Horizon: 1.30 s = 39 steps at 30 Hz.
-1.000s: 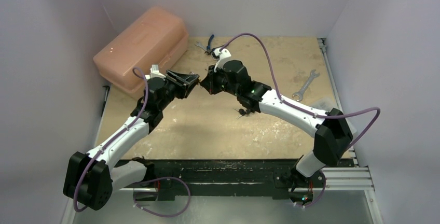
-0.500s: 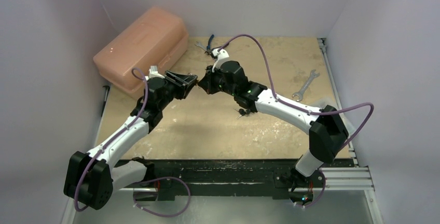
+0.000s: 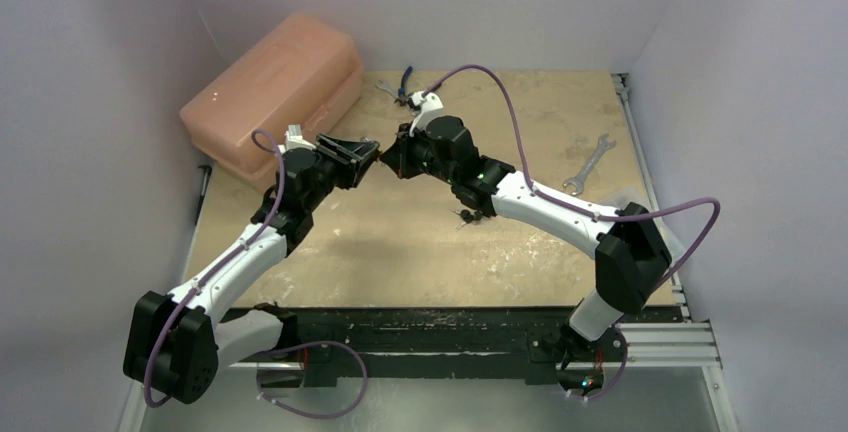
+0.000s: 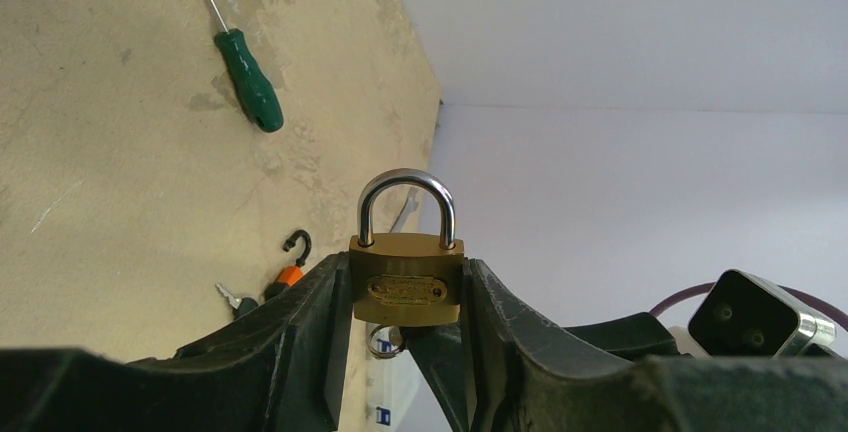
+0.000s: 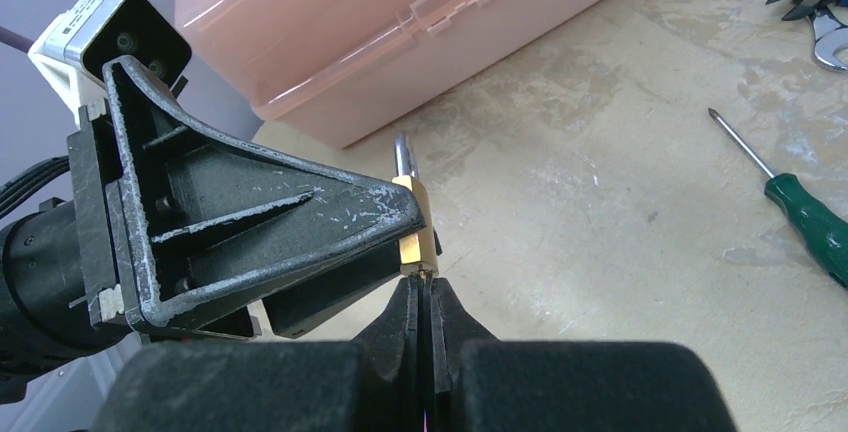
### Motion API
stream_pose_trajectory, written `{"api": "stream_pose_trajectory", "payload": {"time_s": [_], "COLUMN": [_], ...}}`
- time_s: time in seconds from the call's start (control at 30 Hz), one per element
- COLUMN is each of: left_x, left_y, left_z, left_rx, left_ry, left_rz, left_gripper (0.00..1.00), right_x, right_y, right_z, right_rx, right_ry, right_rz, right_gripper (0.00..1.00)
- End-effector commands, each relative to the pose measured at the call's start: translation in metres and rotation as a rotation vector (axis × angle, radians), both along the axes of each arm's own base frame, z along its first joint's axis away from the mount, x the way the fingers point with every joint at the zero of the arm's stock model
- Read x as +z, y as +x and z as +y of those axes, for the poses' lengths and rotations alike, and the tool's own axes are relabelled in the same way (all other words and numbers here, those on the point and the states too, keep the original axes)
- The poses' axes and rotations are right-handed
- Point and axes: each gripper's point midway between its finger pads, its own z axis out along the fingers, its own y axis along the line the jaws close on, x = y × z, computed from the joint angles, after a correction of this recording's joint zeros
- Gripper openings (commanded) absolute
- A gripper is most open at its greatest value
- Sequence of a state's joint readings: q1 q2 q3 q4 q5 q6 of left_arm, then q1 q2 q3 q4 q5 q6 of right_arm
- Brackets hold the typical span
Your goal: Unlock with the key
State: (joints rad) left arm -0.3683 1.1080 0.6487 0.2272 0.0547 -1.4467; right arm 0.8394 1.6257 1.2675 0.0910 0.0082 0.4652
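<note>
Nearest the arm bases the table [image 3: 400,242] lies bare, and the work sits past it, held in the air over mid-table where the two arms meet tip to tip. The left fingers [image 4: 325,297] are closed part-way on the padlock [image 4: 405,290], clamping its brass body from both sides with the shackle [image 4: 407,202] pointing away from the wrist. The right fingers [image 5: 408,312] are pressed fully together, their tips touching the underside of the lock. They look to be pinching the key, though the key itself is hidden in the pinch and only a small ring [image 4: 383,342] shows just below the body. Whether the blade is in the keyhole or only at its mouth cannot be told. So the lock is picked up and presented and the key is brought to it. But both legs of the shackle sit down in the body, so the lock is not yet open, and seating the key, turning it and freeing the shackle remain. Beyond, a screwdriver [image 5: 810,217] lies on the table, with a wrench [image 3: 588,165] to the right. Farthest off are pliers [image 3: 405,82] and a pink box [image 3: 275,82].
</note>
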Motion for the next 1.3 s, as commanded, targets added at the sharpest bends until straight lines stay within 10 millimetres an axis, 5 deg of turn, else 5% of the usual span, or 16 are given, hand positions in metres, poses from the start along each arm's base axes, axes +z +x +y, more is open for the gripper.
{"api": "stream_pose_trajectory", "payload": {"time_s": [0.0, 1.27], "left_x": [0.042, 0.103], "left_y": [-0.015, -0.048], "left_z": [-0.023, -0.026], "left_rx": [-0.132, -0.226], "left_ry": [-0.062, -0.169], "left_rz": [-0.137, -0.427], "left_gripper": [0.00, 0.00], "right_x": [0.023, 0.019], "right_y": [0.006, -0.001], "right_z": [0.007, 0.006], "right_rx": [-0.014, 0.053], "right_ry": [0.097, 0.292], "right_rz": [-0.050, 0.097], "right_gripper": [0.00, 0.00]}}
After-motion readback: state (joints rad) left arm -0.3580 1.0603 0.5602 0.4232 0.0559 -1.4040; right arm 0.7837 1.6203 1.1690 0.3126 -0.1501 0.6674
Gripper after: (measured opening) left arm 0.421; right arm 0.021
